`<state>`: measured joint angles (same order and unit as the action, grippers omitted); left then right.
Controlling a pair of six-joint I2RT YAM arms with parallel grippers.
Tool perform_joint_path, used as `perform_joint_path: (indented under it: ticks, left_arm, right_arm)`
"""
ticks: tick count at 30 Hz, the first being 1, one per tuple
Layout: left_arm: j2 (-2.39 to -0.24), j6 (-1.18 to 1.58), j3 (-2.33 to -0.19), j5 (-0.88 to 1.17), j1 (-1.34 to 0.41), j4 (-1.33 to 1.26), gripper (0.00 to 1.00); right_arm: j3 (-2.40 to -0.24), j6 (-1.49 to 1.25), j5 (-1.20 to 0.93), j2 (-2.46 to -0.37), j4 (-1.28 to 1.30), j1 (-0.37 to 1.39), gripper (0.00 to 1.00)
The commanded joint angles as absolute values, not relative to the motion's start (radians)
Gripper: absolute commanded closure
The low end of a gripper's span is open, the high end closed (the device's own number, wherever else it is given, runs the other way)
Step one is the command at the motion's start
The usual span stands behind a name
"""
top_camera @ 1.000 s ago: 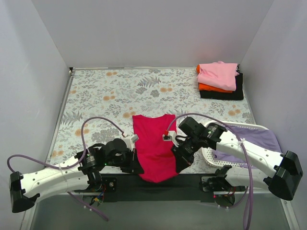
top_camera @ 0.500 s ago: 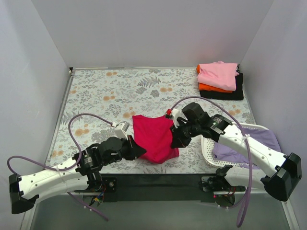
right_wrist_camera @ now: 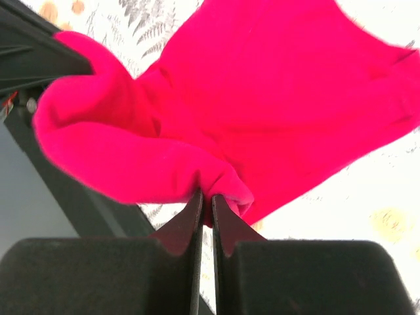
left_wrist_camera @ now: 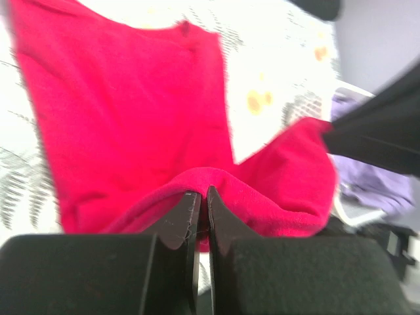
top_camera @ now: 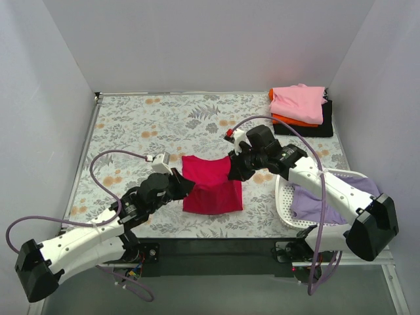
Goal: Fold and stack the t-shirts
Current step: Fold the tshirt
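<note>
five t-shirts show in all. one red t-shirt (top_camera: 211,187) lies near the middle of the flowered bench (top_camera: 144,125), towards the near edge, partly doubled over, with its near part lifted in a loose roll above the flat part. two arms hold that roll, one at each end. the left end effector (top_camera: 188,188) is at the shirt's left edge; in the left wrist view its two fingers (left_wrist_camera: 180,223) are pressed together with a ridge of red cloth pinched between their tips. the right end effector (top_camera: 233,173) is at the shirt's right edge; in the right wrist view its two fingers (right_wrist_camera: 184,226) are likewise squeezed together on a bunched fold of the same red cloth.

at the far right corner of the bench three folded shirts sit in one stack: a pink t-shirt (top_camera: 298,102) on top, an orange t-shirt (top_camera: 289,119) under it, and a black t-shirt (top_camera: 308,129) at the bottom. one white mesh basket (top_camera: 285,197) stands at the near right, beside the right arm, with one lavender t-shirt (top_camera: 328,197) lying crumpled in it and draped over its right rim.
</note>
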<state>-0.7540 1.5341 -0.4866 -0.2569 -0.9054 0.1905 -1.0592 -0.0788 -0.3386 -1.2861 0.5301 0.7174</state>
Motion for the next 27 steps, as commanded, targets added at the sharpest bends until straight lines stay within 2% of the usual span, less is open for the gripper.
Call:
perform_joint_path:
  ticks: [1, 19, 27]
  left_arm:
    - [-0.814, 1.447, -0.500, -0.199, -0.836, 0.104, 1.00]
    - [-1.051, 1.356, -0.526, -0.005, -0.588, -0.120, 1.00]
    - [-1.236, 1.321, -0.580, 0.118, -0.517, -0.202, 1.00]
  right_arm:
    - [-1.129, -0.064, -0.328, -1.330, 0.463, 0.701, 0.99]
    - [-1.212, -0.037, -0.328, -1.518, 0.408, 0.584, 0.99]
    - [-1.253, -0.028, -0.341, -1.617, 0.394, 0.552, 0.99]
